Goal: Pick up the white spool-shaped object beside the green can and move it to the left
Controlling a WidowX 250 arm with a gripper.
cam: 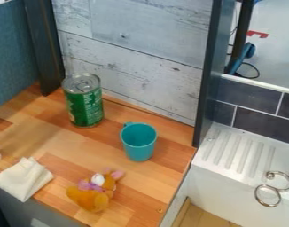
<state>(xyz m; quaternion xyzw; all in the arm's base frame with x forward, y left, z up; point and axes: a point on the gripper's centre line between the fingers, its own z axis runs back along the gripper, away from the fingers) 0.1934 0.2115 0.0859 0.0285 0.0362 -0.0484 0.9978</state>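
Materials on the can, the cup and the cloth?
Can: likely metal, with a bare silvery ringed lid and a green printed wrap, paper or film unclear. Cup: probably smooth plastic, semi-gloss, going by its even teal colour and molded-looking handle. Cloth: matte cream fabric, soft folds; fibre can't be told.

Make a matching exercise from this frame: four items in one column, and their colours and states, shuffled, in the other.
Things:
1. Tin can
2. Mug
3. Cloth
4. Plush toy

Colours and states:
A. Cream, lying loosely folded
B. Teal, upright, open at the top
C. Orange-brown, pinkish-purple at the neck
D. Green, upright, lid closed

Pairs: 1-D, 2-B, 3-A, 4-C
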